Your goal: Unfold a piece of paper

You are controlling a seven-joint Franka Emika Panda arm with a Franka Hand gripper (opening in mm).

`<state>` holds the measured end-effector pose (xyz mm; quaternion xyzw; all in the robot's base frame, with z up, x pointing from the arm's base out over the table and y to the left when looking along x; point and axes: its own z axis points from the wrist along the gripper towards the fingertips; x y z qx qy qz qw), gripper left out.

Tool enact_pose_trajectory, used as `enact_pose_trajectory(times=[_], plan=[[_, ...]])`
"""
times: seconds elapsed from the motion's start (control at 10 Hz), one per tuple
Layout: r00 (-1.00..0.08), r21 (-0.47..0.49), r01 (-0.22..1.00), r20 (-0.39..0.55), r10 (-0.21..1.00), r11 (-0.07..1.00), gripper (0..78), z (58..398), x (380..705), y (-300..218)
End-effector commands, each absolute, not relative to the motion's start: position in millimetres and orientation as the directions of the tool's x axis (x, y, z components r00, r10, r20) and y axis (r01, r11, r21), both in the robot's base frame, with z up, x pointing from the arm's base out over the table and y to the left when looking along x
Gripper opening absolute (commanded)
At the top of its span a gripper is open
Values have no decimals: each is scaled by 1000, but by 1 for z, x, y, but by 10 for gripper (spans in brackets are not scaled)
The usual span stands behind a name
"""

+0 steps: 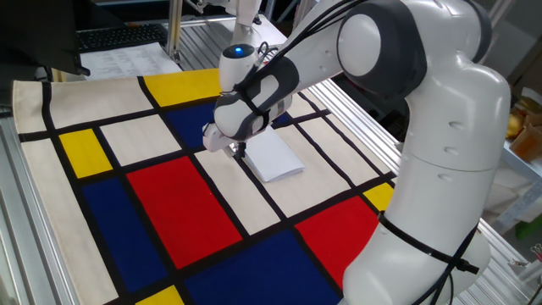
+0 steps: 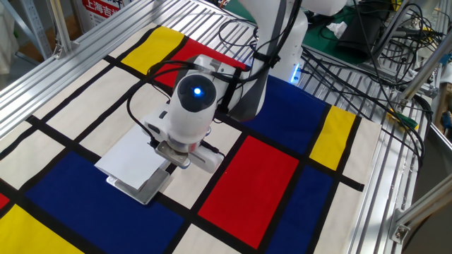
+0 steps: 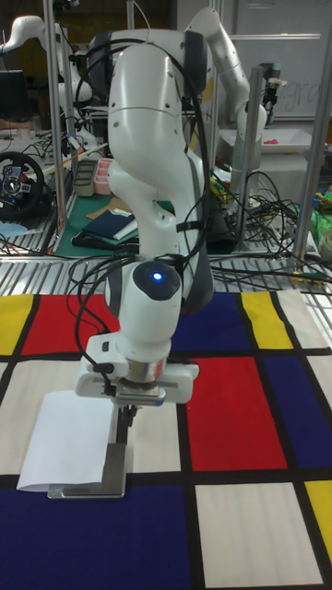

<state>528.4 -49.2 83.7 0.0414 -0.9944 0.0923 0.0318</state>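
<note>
Under me lies the big cloth [image 1: 169,220] with its red, blue, yellow and cream panels and black lines, spread over the metal table [image 2: 63,63]. My arm [image 1: 440,127] bends down from above and my wrist with the blue light [image 2: 195,90] hangs over the middle of the cloth.

The piece of paper [image 2: 134,156] is folded and lies over a cream panel, partly on a grey metal plate — one edge of it reaches a black line of the cloth. In the tall fixed view it [image 3: 65,442] spreads to the left of my hand, and the grey metal plate lies along its near edge.

My gripper [image 3: 124,426] points straight down at the right edge of the paper. My fingers [image 3: 125,419] look thin and very close together, near the paper's edge — but I cannot tell if they pinch the top layer or only touch it. In one fixed view the gripper [image 1: 239,152] stands at the corner of the sheet [image 1: 273,155], and the fingertips are too small to judge.
</note>
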Motion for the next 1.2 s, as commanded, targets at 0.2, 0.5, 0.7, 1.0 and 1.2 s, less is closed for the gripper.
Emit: enact_pose_trajectory(times=[0.2,0.5,0.7,1.0,1.2], plan=[[-994,-182,-97,64,-87,979,0,68,528,-59],[-992,-182,-117,67,-106,976,0,66,528,-63],[-992,-182,-121,68,-110,976,0,66,528,-65],[-992,-192,-118,69,-106,974,0,65,528,-67],[-992,-200,-122,68,-111,972,0,64,529,-71]])
